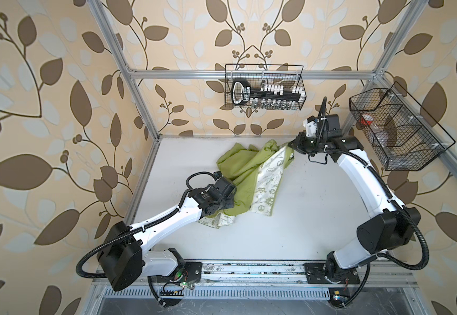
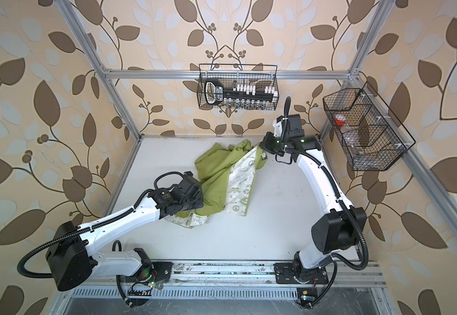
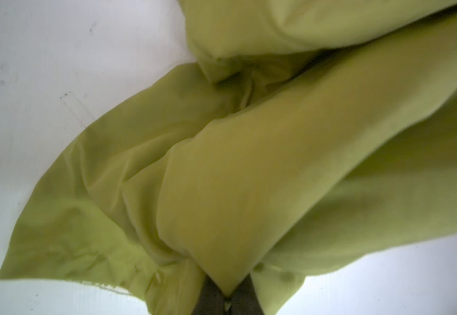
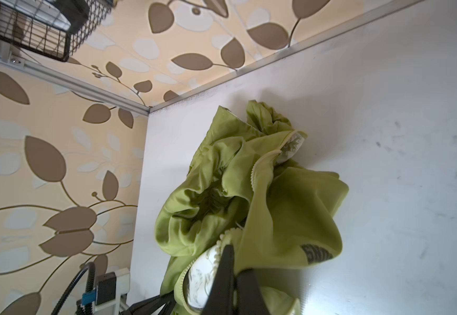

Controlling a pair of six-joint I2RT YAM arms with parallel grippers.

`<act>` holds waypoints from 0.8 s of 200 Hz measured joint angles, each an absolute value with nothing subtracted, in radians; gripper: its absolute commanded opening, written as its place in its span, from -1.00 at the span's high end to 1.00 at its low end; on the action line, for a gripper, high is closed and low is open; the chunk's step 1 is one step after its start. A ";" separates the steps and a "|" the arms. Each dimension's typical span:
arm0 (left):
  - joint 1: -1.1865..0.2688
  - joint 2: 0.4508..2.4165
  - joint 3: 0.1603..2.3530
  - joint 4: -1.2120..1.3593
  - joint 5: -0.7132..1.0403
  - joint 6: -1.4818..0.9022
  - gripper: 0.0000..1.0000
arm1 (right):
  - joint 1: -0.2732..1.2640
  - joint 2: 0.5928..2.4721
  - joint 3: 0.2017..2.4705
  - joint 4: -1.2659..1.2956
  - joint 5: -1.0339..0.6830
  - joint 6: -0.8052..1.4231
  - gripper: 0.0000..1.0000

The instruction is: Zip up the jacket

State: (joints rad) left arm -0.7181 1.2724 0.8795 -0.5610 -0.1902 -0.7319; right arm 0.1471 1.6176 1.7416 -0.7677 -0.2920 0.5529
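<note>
My left hand (image 3: 228, 296) clenches a green fold, my right hand (image 4: 235, 268) the zipper edge (image 4: 252, 174) of the jacket (image 1: 245, 174) crumpled on the tabletop (image 1: 290, 218) before the back wire basket (image 1: 263, 65), limp cloth, probably best gripped there.

Lime-green jacket (image 1: 242, 174) — white, doodle-printed lining (image 1: 269, 188).

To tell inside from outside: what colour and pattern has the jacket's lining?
White lining, greenish doodles and peace signs; clearest in a top view.
</note>
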 measured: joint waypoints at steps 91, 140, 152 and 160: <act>-0.719 1.112 0.875 -0.602 -0.152 -0.728 1.00 | 0.041 1.612 1.774 -0.949 -0.134 0.477 1.00; -0.719 1.002 0.857 -0.586 -0.112 -0.733 0.93 | 0.019 1.596 1.830 -1.003 -0.130 0.466 1.00; -0.719 0.981 0.848 -0.583 -0.112 -0.733 0.93 | 0.033 1.599 1.838 -1.003 -0.121 0.467 1.00; -0.719 0.981 0.840 -0.583 -0.111 -0.733 0.95 | 0.055 1.604 1.840 -0.999 -0.107 0.467 1.00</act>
